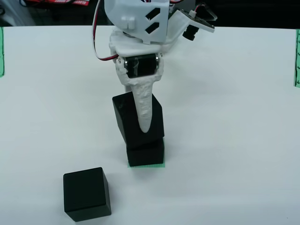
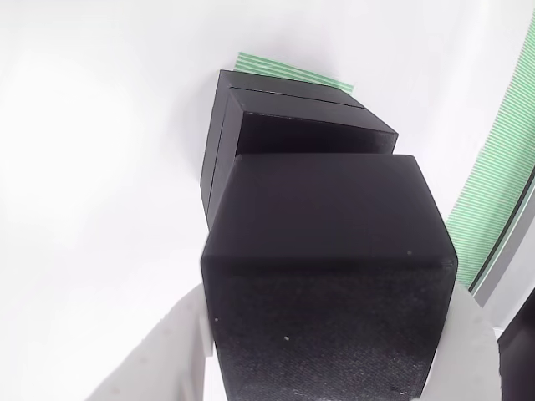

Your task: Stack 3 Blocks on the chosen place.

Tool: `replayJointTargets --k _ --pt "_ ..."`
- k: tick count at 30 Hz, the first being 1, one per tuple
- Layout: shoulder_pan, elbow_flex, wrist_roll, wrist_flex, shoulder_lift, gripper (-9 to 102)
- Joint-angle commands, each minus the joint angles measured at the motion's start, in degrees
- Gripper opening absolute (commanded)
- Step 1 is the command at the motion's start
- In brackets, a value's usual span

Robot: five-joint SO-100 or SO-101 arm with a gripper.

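And here we are over the white bench point(image 1: 234, 140), front view first: the white end effector point(image 1: 146, 123) reaches down from the top of the frame, one long pale finger point(image 1: 145, 110) running down the front face of a black block point(image 1: 129, 119). That held block is tilted, its top leaning toward the left of the front view, and its lower edge meets the top of a second black block point(image 1: 146, 153). The bottom block sits squarely on the green striped patch point(image 1: 147, 166), only a thin green sliver peeking out beneath its base.

Down at the lower left of the front view, another black block point(image 1: 86, 193) rests alone on the bench, well apart from the stack.

Switching to the view that rides on the end effector: the held block point(image 2: 326, 267) is right up close, clamped between two pale fingers point(image 2: 167, 351), one on either side. So the end effector is clenched on that upper block. Beyond it lies a stack of two blocks, and past that a corner of the green patch point(image 2: 288, 73) shows at its far edge. A green strip point(image 2: 493, 192) runs along the right side of this view; in the front view, narrow green strips point(image 1: 296, 58) mark the bench's side edges
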Motion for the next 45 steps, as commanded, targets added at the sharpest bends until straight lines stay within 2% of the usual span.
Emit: replayJointTargets --k 1,15,30,36,45 --pt "-0.44 0.09 0.44 -0.97 0.35 24" --pt "-0.97 1.85 0.53 -1.85 -0.09 25" --pt "-1.41 2.64 0.70 -2.11 -0.70 37" --pt "-1.58 1.05 0.62 -1.05 0.00 37" --pt "0.88 0.88 -5.71 1.14 9.23 37"
